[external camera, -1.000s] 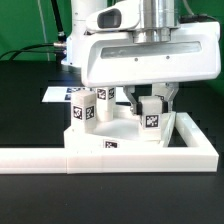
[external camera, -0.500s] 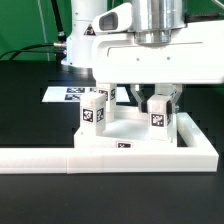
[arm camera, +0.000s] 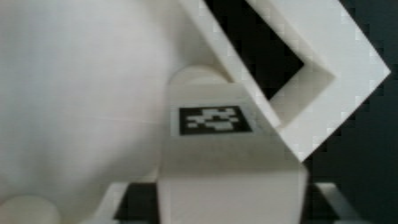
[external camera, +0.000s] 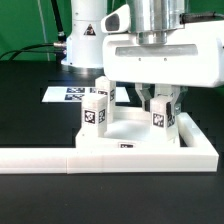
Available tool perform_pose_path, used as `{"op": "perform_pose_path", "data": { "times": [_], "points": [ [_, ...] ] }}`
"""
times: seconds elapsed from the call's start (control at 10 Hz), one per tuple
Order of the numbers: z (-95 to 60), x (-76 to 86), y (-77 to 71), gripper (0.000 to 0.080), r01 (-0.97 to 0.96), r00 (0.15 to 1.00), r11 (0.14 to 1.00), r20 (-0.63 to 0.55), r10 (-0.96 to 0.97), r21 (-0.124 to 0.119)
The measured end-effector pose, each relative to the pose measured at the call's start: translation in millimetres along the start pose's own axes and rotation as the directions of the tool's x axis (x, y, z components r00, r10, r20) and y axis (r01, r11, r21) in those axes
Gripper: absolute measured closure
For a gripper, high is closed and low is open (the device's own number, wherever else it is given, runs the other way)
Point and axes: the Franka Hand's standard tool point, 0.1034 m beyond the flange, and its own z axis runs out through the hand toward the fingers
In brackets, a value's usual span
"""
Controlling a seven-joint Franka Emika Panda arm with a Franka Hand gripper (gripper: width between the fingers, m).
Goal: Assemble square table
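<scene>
Tabletop [external camera: 128, 140] shifted; leg [arm camera: 222, 150] tag close-up, wrist-only.

You have a white tabletop [external camera: 128, 140] with a small black-and-white tag on its front rim, and white legs [external camera: 95, 113] wearing black-and-white checker tags. The rail [external camera: 40, 158] is plain white, the marker board [external camera: 68, 94] white with black tags, the table [external camera: 30, 110] black, and the gripper [external camera: 160, 100] white and grey.
</scene>
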Motion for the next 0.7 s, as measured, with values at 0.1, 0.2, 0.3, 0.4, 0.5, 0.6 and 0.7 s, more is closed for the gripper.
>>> {"op": "perform_pose_path", "data": {
  "times": [0.1,0.2,0.3,0.4,0.5,0.6,0.7],
  "points": [
    [1.3,-5.3,-0.2,0.028,0.099,0.995,0.995,0.015,-0.099,-0.01],
    [1.2,-5.5,-1.4,0.028,0.127,0.992,0.992,0.014,-0.127,-0.001],
    [1.3,-6.4,-1.8,0.0177,0.235,0.972,0.972,0.015,-0.235,0.001],
    [0.6,-7.7,-3.3,0.0158,0.361,0.932,0.933,0.014,-0.361,0.005],
    [0.4,-8.6,-4.0,0.0158,0.447,0.894,0.894,0.015,-0.447,0.007],
    [0.2,-8.8,-4.2,0.0151,0.529,0.848,0.849,0.014,-0.529,0.009],
    [0.2,-8.6,-4.0,0.0151,0.626,0.78,0.78,0.013,-0.626,0.01]
  ]
}}
